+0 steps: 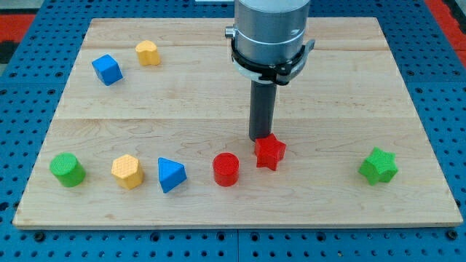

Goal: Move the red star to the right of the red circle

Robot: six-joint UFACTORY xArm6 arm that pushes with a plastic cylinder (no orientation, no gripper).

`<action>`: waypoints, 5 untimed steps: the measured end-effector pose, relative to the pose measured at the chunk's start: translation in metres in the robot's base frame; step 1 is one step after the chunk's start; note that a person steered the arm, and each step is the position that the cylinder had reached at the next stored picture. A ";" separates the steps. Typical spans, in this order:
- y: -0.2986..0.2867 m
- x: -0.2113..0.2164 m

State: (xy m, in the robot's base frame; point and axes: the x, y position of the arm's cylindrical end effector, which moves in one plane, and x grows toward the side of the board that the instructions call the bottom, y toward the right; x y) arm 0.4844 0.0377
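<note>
Camera view, my tip (pixel 260 138) touching red star (pixel 270 152), beside red circle (pixel 226 169)

Bright, even overhead light; short soft shadows under blocks; sharp focus, no glare.

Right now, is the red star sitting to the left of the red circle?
No, the red star sits to the view's right of the red circle, slightly higher, with my tip just above its upper left.

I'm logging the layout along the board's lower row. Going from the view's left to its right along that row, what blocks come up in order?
green cylinder → yellow hexagon → blue triangle → red circle → red star, with my tip touching its upper left edge → green star.
</note>
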 end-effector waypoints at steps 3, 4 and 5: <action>0.017 0.022; 0.012 0.026; -0.025 0.001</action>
